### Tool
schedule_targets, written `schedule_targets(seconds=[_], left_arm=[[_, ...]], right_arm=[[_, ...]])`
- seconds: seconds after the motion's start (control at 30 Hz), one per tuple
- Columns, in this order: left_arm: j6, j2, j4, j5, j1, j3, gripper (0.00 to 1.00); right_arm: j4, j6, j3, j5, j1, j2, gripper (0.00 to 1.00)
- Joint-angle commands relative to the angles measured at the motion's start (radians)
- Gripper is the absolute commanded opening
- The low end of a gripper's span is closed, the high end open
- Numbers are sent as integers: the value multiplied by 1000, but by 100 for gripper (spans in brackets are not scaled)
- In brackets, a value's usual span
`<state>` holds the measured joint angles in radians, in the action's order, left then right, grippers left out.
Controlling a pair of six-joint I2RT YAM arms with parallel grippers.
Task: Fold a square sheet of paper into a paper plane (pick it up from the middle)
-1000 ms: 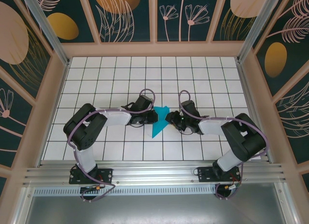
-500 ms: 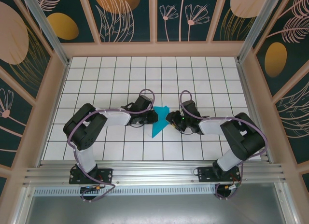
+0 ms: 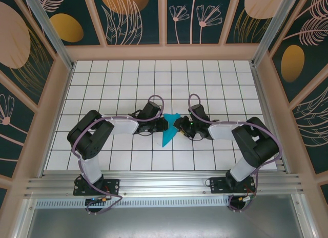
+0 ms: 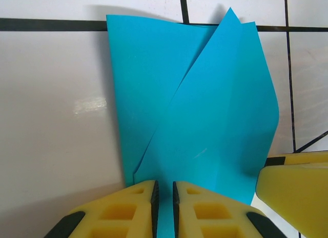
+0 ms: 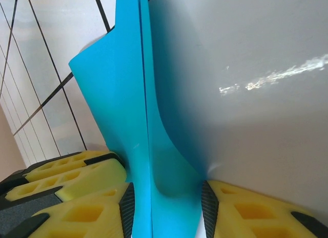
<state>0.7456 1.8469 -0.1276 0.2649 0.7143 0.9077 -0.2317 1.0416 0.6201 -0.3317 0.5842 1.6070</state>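
Teal folded paper: left pincer, at its nine o'clock, rests on it slightly open; right pincer, at three o'clock, straddles it half-open. Best closed squarely along the crease.

No text, label, brand or number is readable anywhere.

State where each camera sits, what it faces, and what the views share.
Top external: above and behind, looking down at white gridded table; both arms, left pincer, right pincer.
Left wrist: on left arm, facing folded teal-blue paper sheet; its yellow fingers rest over it.
Right wrist: low, along paper; fingers straddle it.
Shared: the paper.
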Motion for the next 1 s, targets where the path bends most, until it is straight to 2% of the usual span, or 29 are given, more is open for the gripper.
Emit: schedule_targets(seconds=[0.0,0.73,0.97], left_arm=[[17,7,0,20,0,-12,20],[112,-28,-122,56,0,-70,20],[115,-37,-119,42,-1,-78,20]], right_arm=[[-55,-42,9,-12,9,-34,43],[-75,-157,75,-71,12,47,43],[-30,-209,126,-58,10,90,43]])
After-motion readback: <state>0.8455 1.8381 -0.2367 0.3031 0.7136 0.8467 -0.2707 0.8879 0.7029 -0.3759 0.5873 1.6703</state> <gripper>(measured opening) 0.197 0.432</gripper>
